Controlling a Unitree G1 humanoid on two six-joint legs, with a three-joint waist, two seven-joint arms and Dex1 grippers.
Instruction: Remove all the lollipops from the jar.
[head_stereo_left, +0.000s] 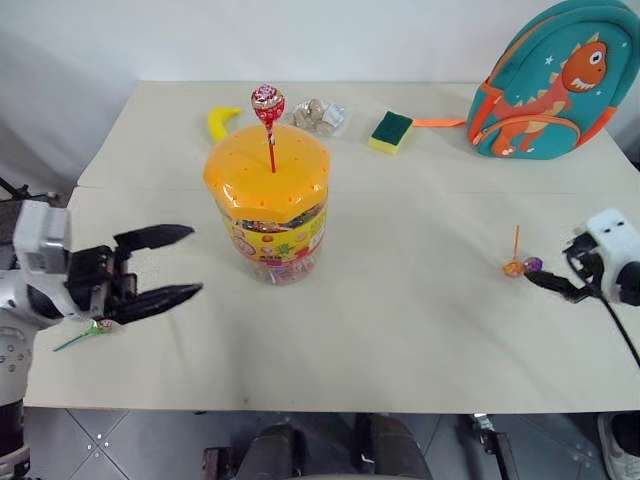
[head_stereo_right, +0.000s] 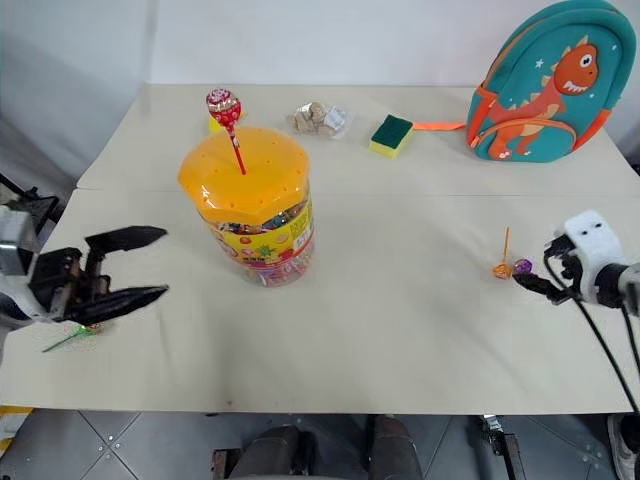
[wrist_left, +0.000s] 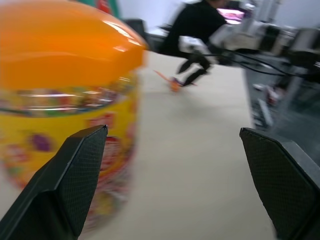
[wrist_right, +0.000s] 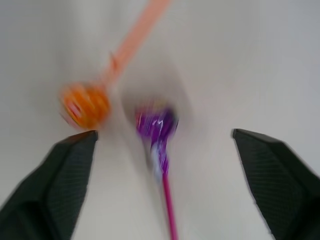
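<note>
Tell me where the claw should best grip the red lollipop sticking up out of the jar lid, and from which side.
Probably the bare red stick of the red lollipop, between the wrapped head and the orange lid of the jar. It stands nearly upright in a lid hole, so come in level from the side with a finger either side of the stick, then lift straight up. The open left claw is nearest.
</note>
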